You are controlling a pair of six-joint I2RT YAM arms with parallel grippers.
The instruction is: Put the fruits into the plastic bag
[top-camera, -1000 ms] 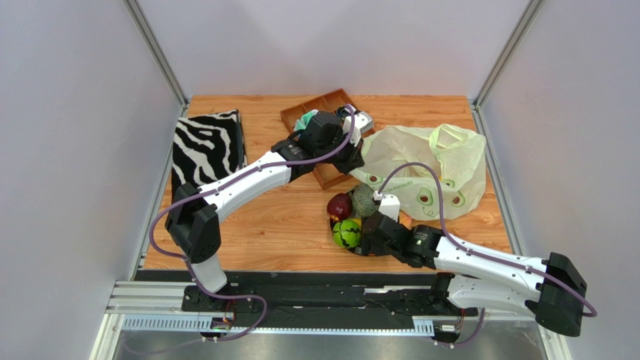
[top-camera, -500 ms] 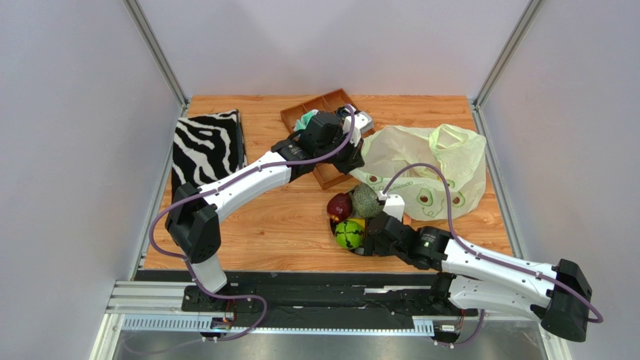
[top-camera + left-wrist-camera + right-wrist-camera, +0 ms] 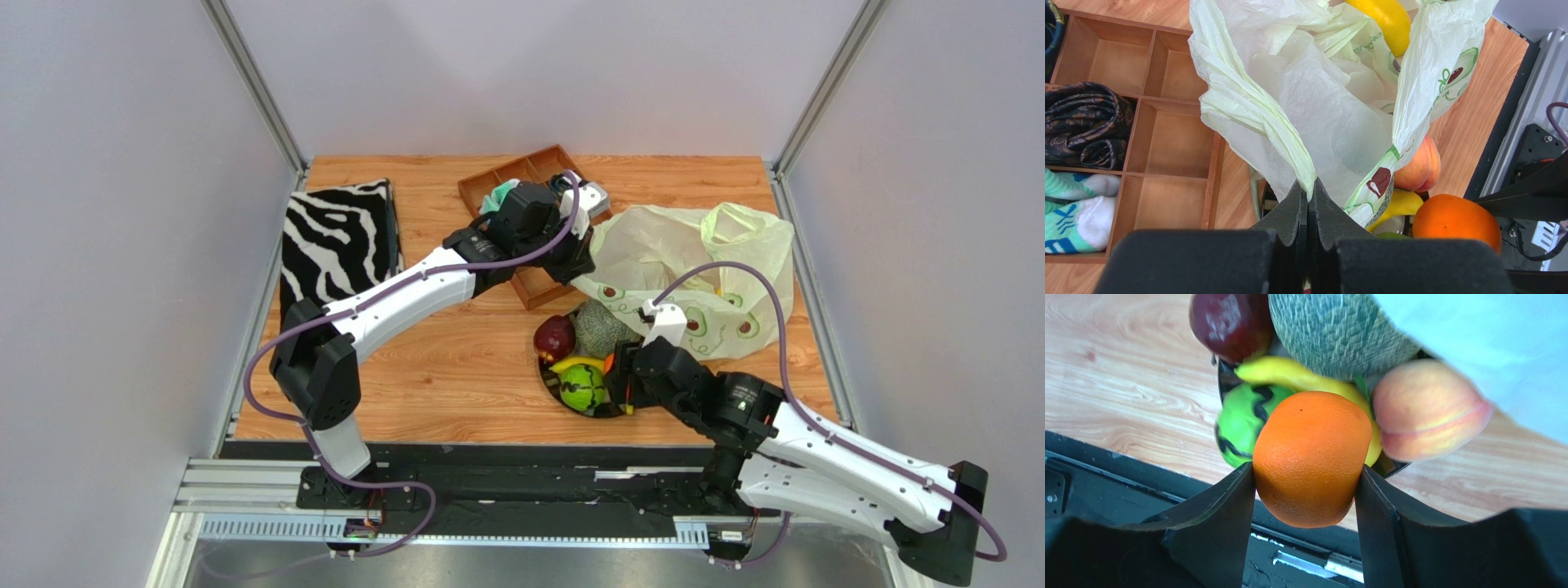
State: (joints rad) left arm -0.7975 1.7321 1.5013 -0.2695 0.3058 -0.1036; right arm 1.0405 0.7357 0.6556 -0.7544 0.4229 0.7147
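The pale green avocado-print plastic bag (image 3: 693,276) lies at the right back. My left gripper (image 3: 577,263) is shut on the bag's rim (image 3: 1290,141) and holds it open. A yellow oblong fruit (image 3: 1385,21) lies inside. My right gripper (image 3: 1306,471) is shut on the orange (image 3: 1310,456), just above a dark bowl (image 3: 546,374). The bowl holds the dark red apple (image 3: 1229,321), netted melon (image 3: 1339,331), banana (image 3: 1290,373), striped green ball (image 3: 1238,422) and peach (image 3: 1428,410).
A brown wooden compartment tray (image 3: 521,178) holding cloth rolls (image 3: 1082,122) stands behind the left gripper. A zebra-striped fabric box (image 3: 337,239) sits at the left. The black rail (image 3: 491,472) runs along the near table edge.
My right arm has shifted right and back with the orange gripped, raising it off the fruit pile. The left gripper stays shut on the bag's rim.
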